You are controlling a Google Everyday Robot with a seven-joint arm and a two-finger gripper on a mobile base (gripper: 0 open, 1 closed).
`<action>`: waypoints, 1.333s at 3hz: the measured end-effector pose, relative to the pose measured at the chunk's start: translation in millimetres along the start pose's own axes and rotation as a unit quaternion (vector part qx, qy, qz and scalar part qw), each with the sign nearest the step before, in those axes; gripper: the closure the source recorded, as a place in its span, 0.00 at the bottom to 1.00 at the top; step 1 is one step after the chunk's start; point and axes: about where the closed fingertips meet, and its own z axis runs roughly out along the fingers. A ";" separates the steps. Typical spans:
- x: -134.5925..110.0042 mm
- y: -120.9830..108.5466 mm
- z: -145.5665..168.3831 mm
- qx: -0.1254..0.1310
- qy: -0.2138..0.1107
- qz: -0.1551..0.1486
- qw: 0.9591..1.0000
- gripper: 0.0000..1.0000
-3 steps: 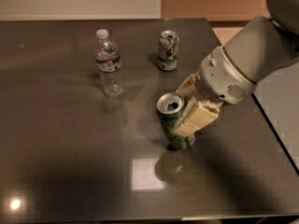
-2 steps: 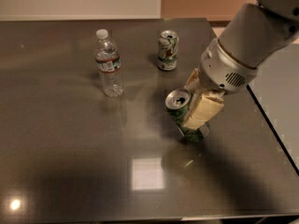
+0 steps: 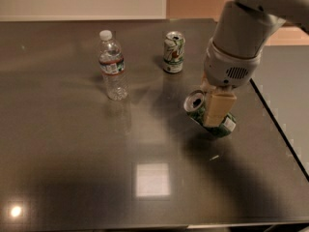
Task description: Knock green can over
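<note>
Dark green metal: the green can (image 3: pixel 198 114) is seen steeply tilted near the right edge of the table (image 3: pixel 72 153), top leftward, beneath the end effector (image 3: pixel 216 111). Grasp or mere contact cannot be told. Risk: if toppled hard, the can may be rolled off that edge.

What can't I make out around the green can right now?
- Camera view: the end effector, in front of the tilted green can, hides the can's middle.
- Camera view: the can's contact with the table is hidden behind its own body.
- Camera view: the arm is cut off by the top edge.
</note>
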 end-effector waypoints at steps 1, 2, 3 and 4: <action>3.1 -9.3 1.3 -0.001 0.029 -0.011 1.000 0.61; 0.3 -15.3 3.0 -0.003 0.036 -0.021 0.999 0.38; -2.7 -18.0 6.8 -0.007 0.035 -0.027 0.999 0.15; -3.7 -17.8 12.7 -0.015 0.030 -0.028 0.999 0.00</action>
